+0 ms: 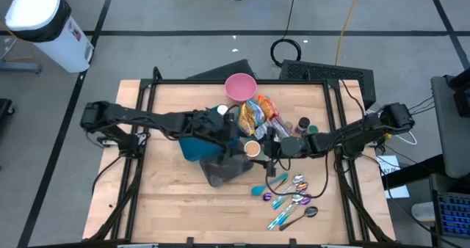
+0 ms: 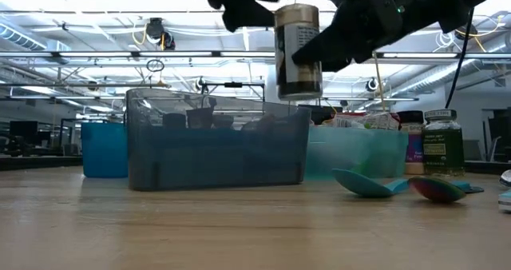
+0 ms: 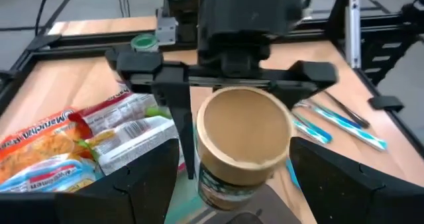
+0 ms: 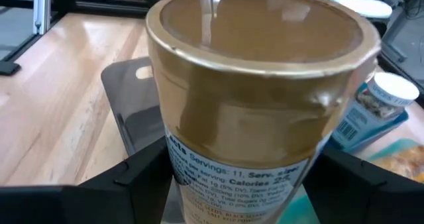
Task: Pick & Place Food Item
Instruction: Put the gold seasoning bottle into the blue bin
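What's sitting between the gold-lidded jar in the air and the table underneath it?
In the low view, the jar held by the right gripper hangs above the grey bin, near its right end.

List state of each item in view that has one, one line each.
Gold-lidded jar: lid on, upright, held in the air above the table.
Right gripper: fingers shut on the jar.
Left gripper: fingers also shut on the jar.
Grey bin: upright on the table, open top.
Pink bowl: upright, looks empty.
Dark bottle: standing, cap on.
Spoons: lying flat.
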Action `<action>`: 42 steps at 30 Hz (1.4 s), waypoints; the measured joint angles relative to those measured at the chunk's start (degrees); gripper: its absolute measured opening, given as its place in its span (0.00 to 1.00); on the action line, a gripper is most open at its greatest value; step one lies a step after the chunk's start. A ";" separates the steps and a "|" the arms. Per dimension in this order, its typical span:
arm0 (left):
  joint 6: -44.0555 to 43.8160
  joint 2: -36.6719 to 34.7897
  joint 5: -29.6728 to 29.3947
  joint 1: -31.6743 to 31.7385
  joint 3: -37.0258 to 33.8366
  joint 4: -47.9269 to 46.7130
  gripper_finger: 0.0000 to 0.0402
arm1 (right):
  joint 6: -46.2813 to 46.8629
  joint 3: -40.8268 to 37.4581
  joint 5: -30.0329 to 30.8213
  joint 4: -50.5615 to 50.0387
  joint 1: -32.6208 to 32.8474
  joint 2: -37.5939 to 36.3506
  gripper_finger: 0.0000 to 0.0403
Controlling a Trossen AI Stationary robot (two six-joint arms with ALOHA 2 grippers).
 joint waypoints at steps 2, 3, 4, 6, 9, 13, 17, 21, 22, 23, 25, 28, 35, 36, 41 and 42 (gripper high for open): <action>-0.95 1.33 -0.22 0.07 0.57 0.37 0.73 | -0.60 0.00 0.05 -0.09 0.02 -0.04 0.68; -1.47 1.77 -0.21 0.08 0.75 0.16 0.73 | -0.64 0.00 0.07 -0.25 0.02 -0.01 0.68; -1.85 2.20 0.12 0.07 0.99 0.14 0.73 | -0.64 0.00 0.03 -0.27 0.02 0.03 0.68; -1.96 2.76 1.37 0.07 1.08 0.71 0.73 | -0.79 -0.01 0.00 -0.22 0.02 0.04 0.68; 1.44 3.41 2.36 -0.36 1.10 0.84 0.73 | -1.07 -0.02 -0.13 0.35 0.07 1.11 0.68; 8.31 3.62 -0.81 -2.40 1.08 -0.11 0.73 | -2.28 -0.02 -0.15 0.89 0.07 2.75 0.68; 8.51 3.78 -3.44 -3.79 1.04 0.95 0.73 | -2.12 -0.02 -0.05 1.12 0.07 3.28 0.68; 7.07 3.76 -4.31 -4.07 1.04 1.37 0.73 | -2.30 -0.02 0.20 2.18 0.00 3.30 0.68; 6.47 3.76 -4.55 -4.10 1.04 1.39 0.73 | -2.43 -0.02 0.20 2.54 0.00 3.30 0.68; 5.18 3.76 -4.55 -4.11 1.04 1.36 0.73 | -2.58 -0.02 0.13 2.62 0.00 3.28 0.68; 2.37 3.73 -4.53 -4.11 1.04 1.33 0.73 | -2.52 -0.02 0.11 2.82 0.00 3.30 0.68; 0.12 3.73 -4.21 -4.19 1.04 1.33 0.73 | -2.53 -0.02 0.13 2.82 0.00 3.32 0.68; -1.25 3.73 -8.57 -5.70 1.04 1.29 0.83 | -2.52 -0.02 0.09 3.28 0.07 3.32 0.68; -1.23 3.73 -9.26 -5.85 1.04 1.25 0.85 | -2.42 -0.02 0.20 3.37 0.07 3.32 0.68; -1.99 3.71 -10.00 -5.63 1.04 1.79 0.93 | -2.43 -0.04 0.44 4.04 0.03 3.32 0.68; -2.13 3.68 -10.00 -5.54 1.04 2.02 0.94 | -2.43 -0.04 0.50 4.34 0.02 3.32 0.68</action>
